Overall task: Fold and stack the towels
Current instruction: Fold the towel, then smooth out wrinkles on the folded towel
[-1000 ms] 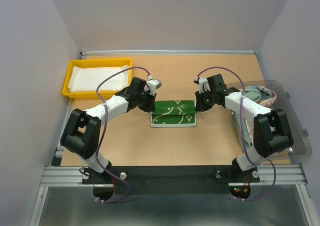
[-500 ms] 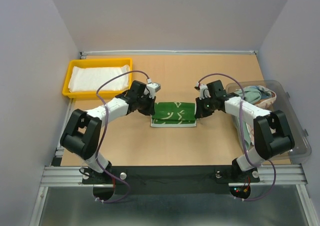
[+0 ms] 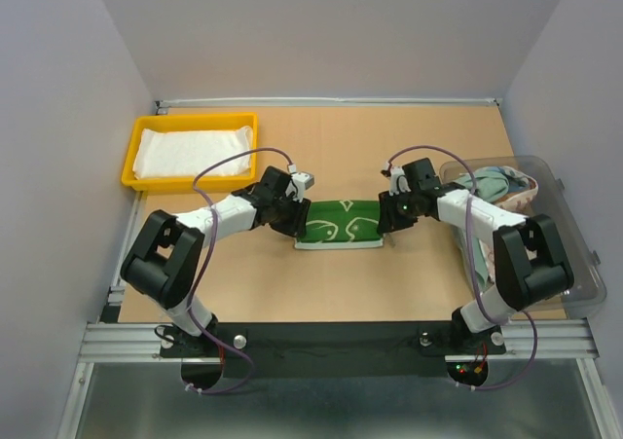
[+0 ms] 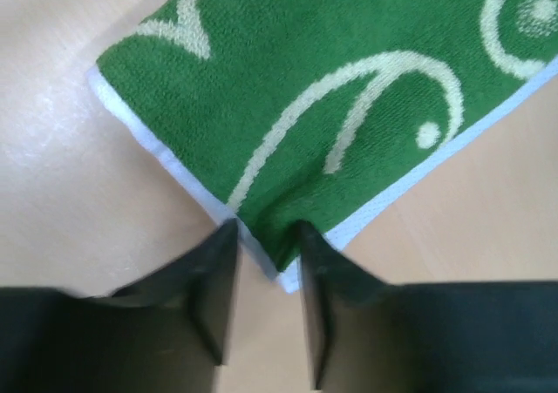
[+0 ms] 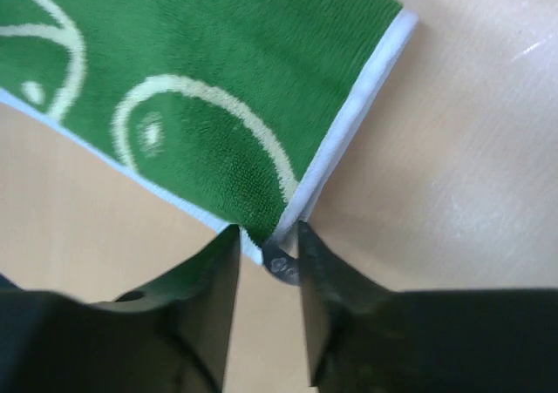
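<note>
Left gripper (image 4: 266,233) around half-hidden towel (image 4: 349,79) corner

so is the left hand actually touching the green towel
Touching. The left wrist view shows the left hand open around a corner of the green towel, with the cloth bunched between its fingers.

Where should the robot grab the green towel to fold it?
By a corner at each end, coming in from the left and right sides. The green towel lies flat, so only its thin, white-edged corners can slip between fingers. The left gripper and right gripper each open at one such corner now.
</note>
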`<state>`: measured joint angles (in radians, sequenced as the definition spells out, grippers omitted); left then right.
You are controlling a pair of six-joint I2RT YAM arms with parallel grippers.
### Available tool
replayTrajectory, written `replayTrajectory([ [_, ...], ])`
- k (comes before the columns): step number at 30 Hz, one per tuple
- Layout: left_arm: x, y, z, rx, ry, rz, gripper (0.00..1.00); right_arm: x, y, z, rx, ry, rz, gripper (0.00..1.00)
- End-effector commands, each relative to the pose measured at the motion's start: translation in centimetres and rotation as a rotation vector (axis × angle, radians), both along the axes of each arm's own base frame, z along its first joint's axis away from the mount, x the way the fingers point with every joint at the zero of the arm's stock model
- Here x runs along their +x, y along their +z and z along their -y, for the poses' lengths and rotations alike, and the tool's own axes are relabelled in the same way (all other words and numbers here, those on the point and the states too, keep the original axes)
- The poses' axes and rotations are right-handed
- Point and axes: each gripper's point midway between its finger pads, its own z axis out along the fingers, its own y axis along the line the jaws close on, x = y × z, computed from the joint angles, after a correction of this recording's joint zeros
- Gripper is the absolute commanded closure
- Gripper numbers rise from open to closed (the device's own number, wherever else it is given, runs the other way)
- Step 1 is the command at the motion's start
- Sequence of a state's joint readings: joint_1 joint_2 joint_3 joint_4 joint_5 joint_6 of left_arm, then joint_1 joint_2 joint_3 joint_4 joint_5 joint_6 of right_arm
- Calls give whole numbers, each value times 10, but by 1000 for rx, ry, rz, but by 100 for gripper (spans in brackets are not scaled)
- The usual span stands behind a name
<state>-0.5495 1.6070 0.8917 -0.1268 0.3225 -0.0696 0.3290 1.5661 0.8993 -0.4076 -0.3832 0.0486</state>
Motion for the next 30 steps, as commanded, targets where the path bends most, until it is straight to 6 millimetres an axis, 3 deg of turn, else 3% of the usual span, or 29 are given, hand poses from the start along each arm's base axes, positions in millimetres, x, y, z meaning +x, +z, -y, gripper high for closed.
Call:
replayTrajectory([
  [1,-2,23,-6,44,38,64,44,-1,41,-9,76,3,104,58],
  [3,-8,46,-3,29,35,125,39,0,61,-13,114,3,146,53],
  [7,-9,91,6,-75,109,218,39,3,96,-22,168,2,219,53],
  [10,-3,112,14,-153,157,262,39,10,99,-34,176,0,227,55],
  [12,4,114,20,-188,178,271,40,16,92,-38,151,-26,226,57],
  [16,9,86,34,-181,186,204,46,32,71,-44,137,-149,216,59],
  [19,10,63,36,-171,211,166,51,30,48,-40,120,-217,195,59],
  [24,-7,23,22,-159,290,99,62,6,18,-34,93,-235,124,60],
  [27,-19,8,11,-167,344,69,69,-18,-3,-25,88,-266,54,61],
  [30,-28,-5,-1,-163,400,37,78,-31,-7,-21,105,-281,34,62],
])
